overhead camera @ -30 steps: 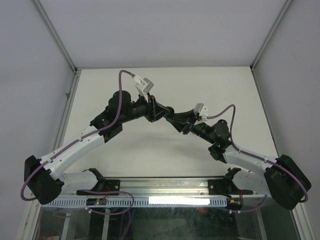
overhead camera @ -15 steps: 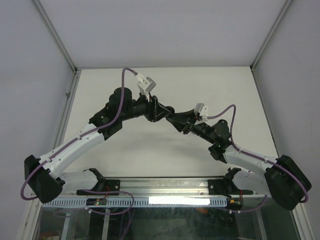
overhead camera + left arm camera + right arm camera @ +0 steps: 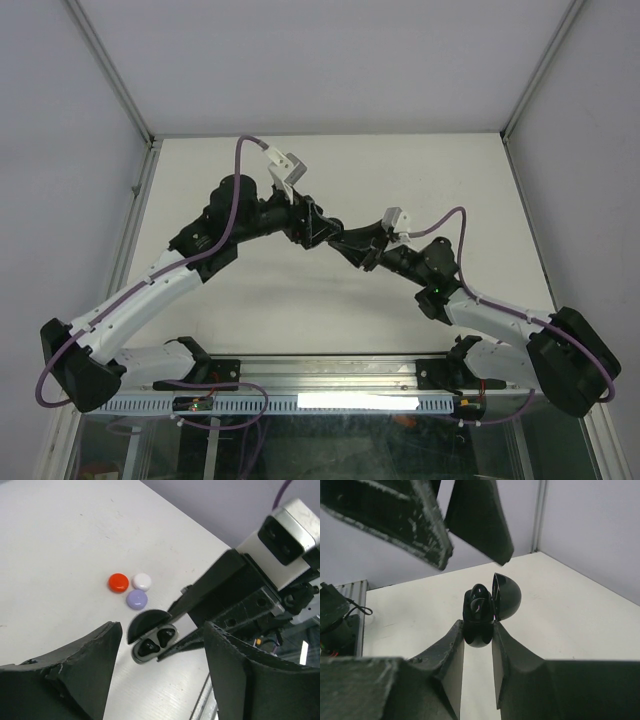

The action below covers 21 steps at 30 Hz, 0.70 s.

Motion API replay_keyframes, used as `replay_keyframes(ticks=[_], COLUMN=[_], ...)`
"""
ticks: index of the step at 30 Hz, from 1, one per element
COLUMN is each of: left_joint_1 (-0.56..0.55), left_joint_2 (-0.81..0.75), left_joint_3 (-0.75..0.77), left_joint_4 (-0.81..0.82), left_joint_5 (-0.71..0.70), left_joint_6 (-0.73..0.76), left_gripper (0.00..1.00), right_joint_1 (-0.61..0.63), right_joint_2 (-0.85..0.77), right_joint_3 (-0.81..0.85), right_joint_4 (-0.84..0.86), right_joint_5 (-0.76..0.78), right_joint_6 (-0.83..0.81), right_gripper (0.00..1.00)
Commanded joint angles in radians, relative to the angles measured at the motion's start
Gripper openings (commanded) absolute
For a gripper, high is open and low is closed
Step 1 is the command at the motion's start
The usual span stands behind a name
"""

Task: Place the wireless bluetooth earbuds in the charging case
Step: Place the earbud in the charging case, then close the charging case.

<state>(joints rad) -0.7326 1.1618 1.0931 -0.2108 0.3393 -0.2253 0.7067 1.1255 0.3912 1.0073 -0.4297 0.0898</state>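
Near: both arms reach inward from their bases, wrists meeting over mid table [image 3: 400,160]. Then right gripper [image 3: 477,629], fingers clamped on base of black charging case [image 3: 479,615], lid tipped open. Inside: earbuds [image 3: 167,636], a black pair, apparently seated in wells. Above: left gripper [image 3: 162,627], fingers spread wide, holding nothing. Farther: red puck [image 3: 118,582], white puck [image 3: 142,581], lilac puck [image 3: 136,599], apart from case.
Step – insertion looks done for this pair. Next – lid pressed shut, case held steady.

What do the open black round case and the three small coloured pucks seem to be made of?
The open black round charging case: probably hard plastic, glossy; its domed lid shows reflections. The red round puck, white round puck and lilac round puck: likely smooth plastic, each with a soft highlight.
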Motion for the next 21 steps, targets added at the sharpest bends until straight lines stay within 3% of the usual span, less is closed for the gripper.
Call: replay_keyframes(ticks=[1,10,21], left_joint_1=[0.026,0.104,0.11], left_joint_2=[-0.073,-0.058,0.007], left_joint_3=[0.02,-0.02,-0.053], left_joint_4=[0.005,0.046,0.189], left_joint_5=[-0.065,0.167,0.427], left_joint_6=[0.007,-0.11,-0.204], left_gripper=[0.72,0.82,0.81], right_joint_1=[0.014,0.014,0.011], right_joint_2=[-0.036,-0.037,0.001], right_joint_3=[0.043,0.073,0.098], right_joint_4=[0.053,0.072,0.083], right_joint_5=[-0.061,-0.111,-0.108], right_joint_6=[0.008,0.018,0.047], right_gripper=[0.0,0.0,0.0])
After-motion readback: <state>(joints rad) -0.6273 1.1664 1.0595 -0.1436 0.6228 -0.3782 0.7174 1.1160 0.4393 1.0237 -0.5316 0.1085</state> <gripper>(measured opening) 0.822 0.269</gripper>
